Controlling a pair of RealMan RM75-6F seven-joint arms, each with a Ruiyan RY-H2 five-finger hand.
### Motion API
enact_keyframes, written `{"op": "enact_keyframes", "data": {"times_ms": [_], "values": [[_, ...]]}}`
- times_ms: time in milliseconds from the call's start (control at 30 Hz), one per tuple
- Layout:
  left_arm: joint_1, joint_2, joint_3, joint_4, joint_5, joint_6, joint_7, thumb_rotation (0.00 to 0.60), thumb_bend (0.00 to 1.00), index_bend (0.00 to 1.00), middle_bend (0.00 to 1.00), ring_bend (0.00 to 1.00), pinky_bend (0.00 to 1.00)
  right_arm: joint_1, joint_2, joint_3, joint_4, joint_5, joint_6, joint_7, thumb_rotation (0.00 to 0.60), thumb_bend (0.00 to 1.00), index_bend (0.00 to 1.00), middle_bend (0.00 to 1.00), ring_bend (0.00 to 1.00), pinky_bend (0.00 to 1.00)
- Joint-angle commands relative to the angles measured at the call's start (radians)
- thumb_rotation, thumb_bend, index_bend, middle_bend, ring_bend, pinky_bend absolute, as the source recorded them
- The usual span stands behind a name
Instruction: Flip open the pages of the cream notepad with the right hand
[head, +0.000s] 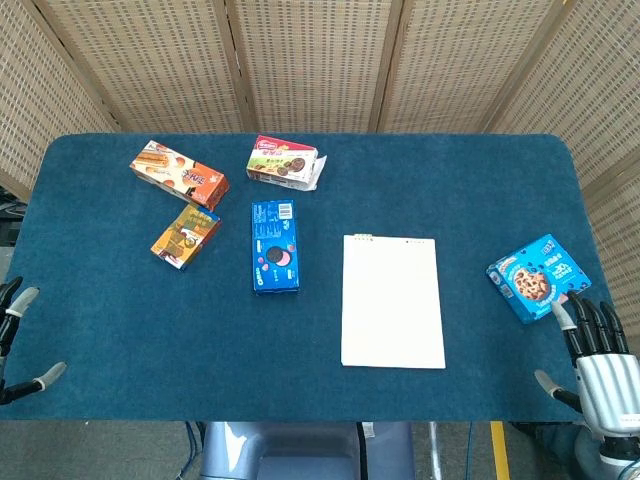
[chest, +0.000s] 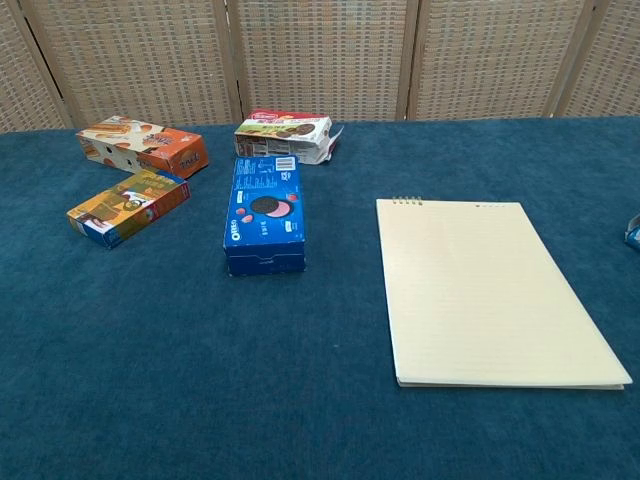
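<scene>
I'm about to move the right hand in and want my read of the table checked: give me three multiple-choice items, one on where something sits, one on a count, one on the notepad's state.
1. Which box lies nearest the right hand?
A. the chocolate-chip cookie box
B. the dark blue Oreo box
C. the red and white box

2. How many snack boxes lie to the left of the cream notepad in the head view?
A. two
B. four
C. six

3. What state is the notepad in?
A. held up by the right hand
B. lying flat and closed, untouched
C. open with pages folded back

Answers:
1. A: the cookie box sits just ahead of the right hand's fingertips at the table's right edge.
2. B: two orange boxes, the red and white box and the Oreo box.
3. B: it lies flat on the blue cloth with neither hand on it.
</scene>
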Motion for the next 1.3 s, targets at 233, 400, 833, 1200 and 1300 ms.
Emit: {"op": "enact_keyframes", "data": {"times_ms": [233,400,833,1200,1300], "values": [[-0.001,0.007,0.001,-0.005,-0.005,-0.007,-0.01,0.6,0.0,0.0,0.0,0.0,0.0,0.027,0.011,-0.027,-0.001,-0.026,-0.059,0.072,0.6,0.0,0.05,0.0,0.0,0.0],[-0.002,0.006,-0.002,-0.006,-0.01,-0.01,-0.009,0.6,0.0,0.0,0.0,0.0,0.0,0.076,-0.038,-0.035,0.098,-0.101,-0.089,0.099,0.6,0.0,0.11,0.02,0.0,0.0],[-0.013,-0.006,-0.013,-0.02,-0.044,-0.041,0.038,0.6,0.0,0.0,0.0,0.0,0.0,0.237,-0.177,-0.07,0.255,-0.256,-0.255,0.055,0.6,0.31,0.17,0.12,0.0,0.01],[-0.017,-0.005,-0.017,-0.021,-0.056,-0.049,0.035,0.6,0.0,0.0,0.0,0.0,0.0,0.283,-0.266,-0.073,0.319,-0.18,-0.382,-0.002,0.6,0.31,0.17,0.12,0.0,0.01],[-0.019,-0.004,-0.017,-0.021,-0.058,-0.056,0.036,0.6,0.0,0.0,0.0,0.0,0.0,0.29,-0.29,-0.08,0.339,-0.169,-0.397,-0.013,0.6,0.31,0.17,0.12,0.0,0.01]]}}
